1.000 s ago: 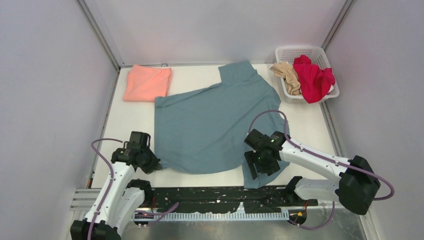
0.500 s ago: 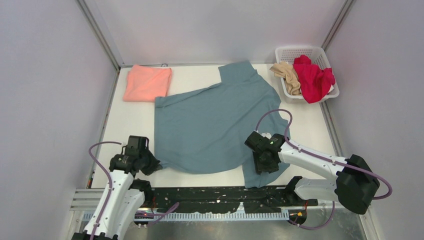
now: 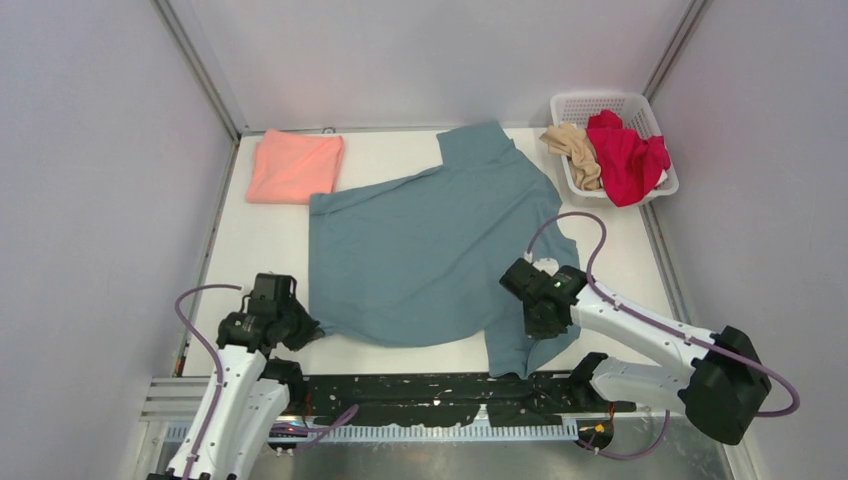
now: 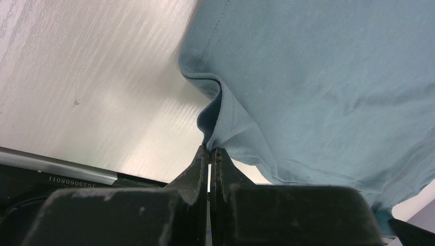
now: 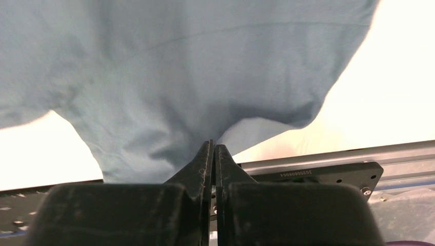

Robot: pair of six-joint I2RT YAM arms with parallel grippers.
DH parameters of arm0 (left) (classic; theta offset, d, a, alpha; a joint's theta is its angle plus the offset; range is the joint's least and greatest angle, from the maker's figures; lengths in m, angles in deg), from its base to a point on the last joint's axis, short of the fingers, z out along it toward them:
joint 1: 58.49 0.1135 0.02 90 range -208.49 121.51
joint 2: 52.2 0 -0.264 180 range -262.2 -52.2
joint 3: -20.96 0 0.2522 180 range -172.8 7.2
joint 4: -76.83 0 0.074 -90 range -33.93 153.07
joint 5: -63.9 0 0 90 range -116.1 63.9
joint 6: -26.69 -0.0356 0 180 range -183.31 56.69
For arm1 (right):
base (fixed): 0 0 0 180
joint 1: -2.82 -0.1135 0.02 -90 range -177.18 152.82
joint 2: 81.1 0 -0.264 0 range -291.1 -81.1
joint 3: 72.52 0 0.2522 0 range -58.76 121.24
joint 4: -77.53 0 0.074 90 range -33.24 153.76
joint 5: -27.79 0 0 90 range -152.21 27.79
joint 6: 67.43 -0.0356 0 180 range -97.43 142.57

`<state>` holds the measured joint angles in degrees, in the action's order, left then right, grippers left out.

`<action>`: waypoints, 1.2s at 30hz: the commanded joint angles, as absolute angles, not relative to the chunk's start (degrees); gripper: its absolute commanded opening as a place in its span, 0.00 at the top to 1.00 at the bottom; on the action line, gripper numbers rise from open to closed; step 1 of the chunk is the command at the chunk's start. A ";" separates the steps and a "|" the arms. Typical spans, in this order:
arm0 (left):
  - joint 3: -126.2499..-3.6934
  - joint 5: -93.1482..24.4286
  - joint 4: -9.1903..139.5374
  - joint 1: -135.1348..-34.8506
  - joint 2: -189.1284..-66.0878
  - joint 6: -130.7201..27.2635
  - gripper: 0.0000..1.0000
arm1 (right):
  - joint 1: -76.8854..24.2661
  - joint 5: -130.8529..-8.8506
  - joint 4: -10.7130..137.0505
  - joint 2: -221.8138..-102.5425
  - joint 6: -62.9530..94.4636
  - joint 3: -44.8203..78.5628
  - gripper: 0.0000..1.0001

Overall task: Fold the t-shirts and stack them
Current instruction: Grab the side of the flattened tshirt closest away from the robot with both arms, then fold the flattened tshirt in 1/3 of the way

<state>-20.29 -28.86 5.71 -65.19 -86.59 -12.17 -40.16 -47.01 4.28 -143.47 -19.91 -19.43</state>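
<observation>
Because the slate-blue t-shirt (image 3: 420, 250) is thin, limp cloth, it keeps no shape of its own and drapes from whichever points are held. It lies spread across the middle of the table (image 3: 260, 250), with its near edge toward the arm bases.

The left gripper (image 4: 210, 151) is closed on the near-left hem corner, with a small fold of cloth pinched between its tips. The right gripper (image 5: 213, 146) is closed on the near-right flap, apparently a sleeve, where the cloth bunches at its tips.

Judgement: the fabric is light and not fragile, but a thin pinch can slip. Take hold at hems and seams, where the layers are doubled. Raise both points evenly, or the span between them is likely to sag and crease.

The salmon-pink t-shirt (image 3: 295, 166) lies folded at the far-left corner. The red t-shirt (image 3: 628, 155) and the beige t-shirt (image 3: 575, 152) sit in the basket (image 3: 600, 100) at far right.
</observation>
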 commanded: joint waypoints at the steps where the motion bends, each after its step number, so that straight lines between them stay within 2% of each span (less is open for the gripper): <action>1: -21.94 -31.53 9.50 -65.35 -88.12 -10.94 1.00 | -32.61 -45.30 4.13 -140.78 -17.84 -14.70 0.95; 15: -30.08 -27.04 13.57 -63.47 -96.80 -10.68 1.00 | -13.79 -43.97 9.45 -153.15 -2.87 6.54 0.94; 19: -33.28 -23.61 13.84 -60.52 -99.36 -11.92 1.00 | -11.23 -42.90 10.90 -156.95 -1.20 10.83 0.94; 24: -36.09 -24.66 15.74 -56.49 -103.29 -13.90 1.00 | -8.82 -41.38 12.23 -160.95 0.62 15.58 0.94; 29: -37.71 -25.75 18.68 -55.31 -108.47 -14.79 1.00 | -8.16 -40.91 19.86 -161.09 2.19 17.19 0.95; 36: -39.31 -25.62 22.80 -54.62 -113.83 -16.55 1.00 | -7.15 -41.39 23.04 -166.36 6.82 21.27 0.95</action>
<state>-36.86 -26.18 17.47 -55.20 -112.28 -14.56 -8.03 -42.55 18.05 -163.49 3.76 17.18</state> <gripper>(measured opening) 0.010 0.068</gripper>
